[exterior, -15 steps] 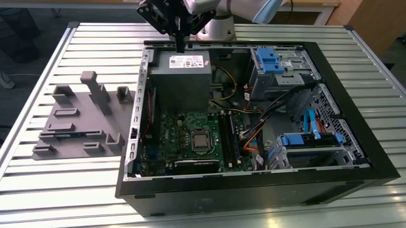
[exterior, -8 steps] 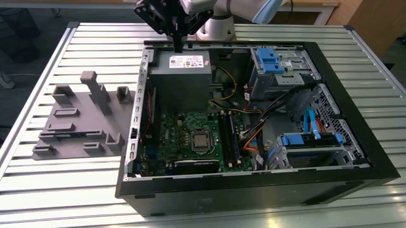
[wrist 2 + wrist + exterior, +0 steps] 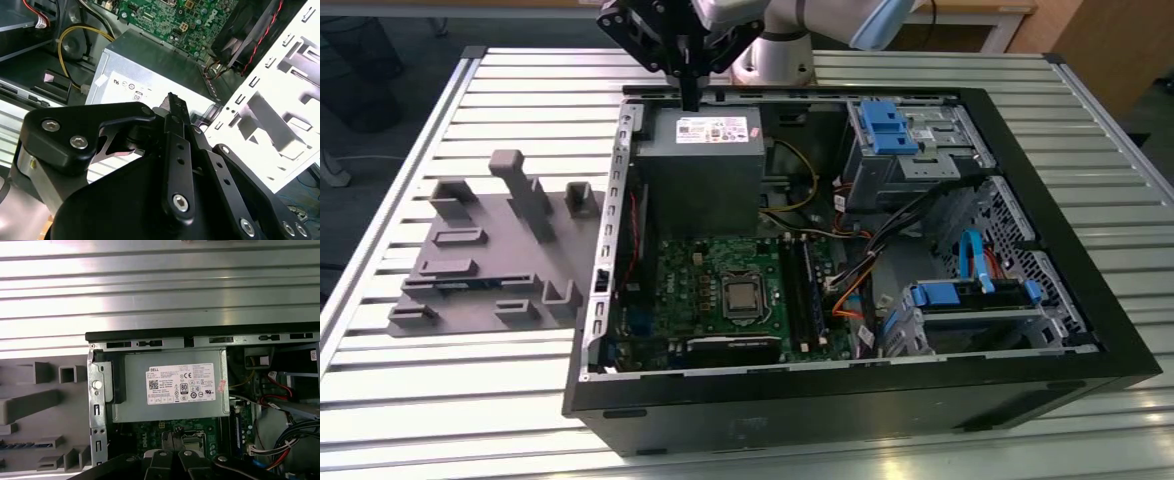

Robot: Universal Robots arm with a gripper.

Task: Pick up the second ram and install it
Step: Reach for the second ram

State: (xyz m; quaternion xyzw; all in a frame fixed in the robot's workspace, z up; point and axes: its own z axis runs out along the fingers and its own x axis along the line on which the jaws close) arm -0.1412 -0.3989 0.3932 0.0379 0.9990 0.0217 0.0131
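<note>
Grey moulded plastic holder [image 3: 480,285] on the slatted metal surface [image 3: 400,400] carries what looks like the second ram [image 3: 20,445], a dark blue-green strip in a slot, while the black pincer [image 3: 687,98] hangs pinched narrow and empty over the silver power supply box [image 3: 700,160] in the open black computer case [image 3: 854,400]; the strip lies beyond the case wall, to the pincer's side on the exterior view's left, long axis crosswise to that wall

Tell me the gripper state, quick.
Gripper: closed, nothing visible between its fingers, above the power supply.
</note>
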